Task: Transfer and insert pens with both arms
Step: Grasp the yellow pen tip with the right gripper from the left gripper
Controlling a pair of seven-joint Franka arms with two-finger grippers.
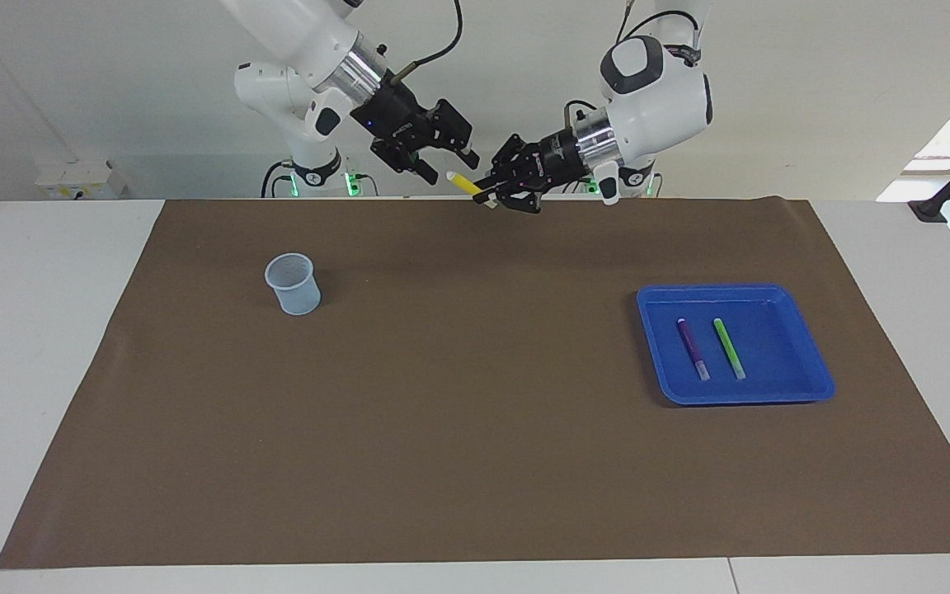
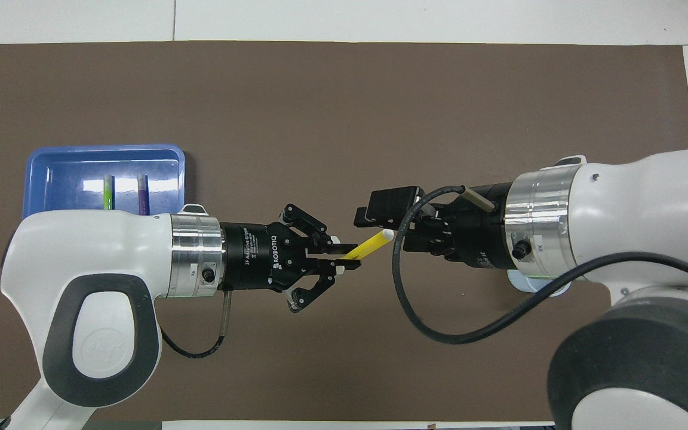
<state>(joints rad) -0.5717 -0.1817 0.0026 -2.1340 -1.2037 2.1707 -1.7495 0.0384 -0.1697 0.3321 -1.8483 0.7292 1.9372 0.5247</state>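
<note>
While my left gripper (image 1: 487, 196) clamps the yellow pen (image 1: 465, 183), my right gripper (image 1: 447, 163), fingers apart around its tip, must close; handover in progress.

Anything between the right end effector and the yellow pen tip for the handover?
Nothing visible. The left end effector holds the yellow pen up over the mat, its free pale tip pointing at the right end effector, whose fingers stand apart around that tip.
</note>
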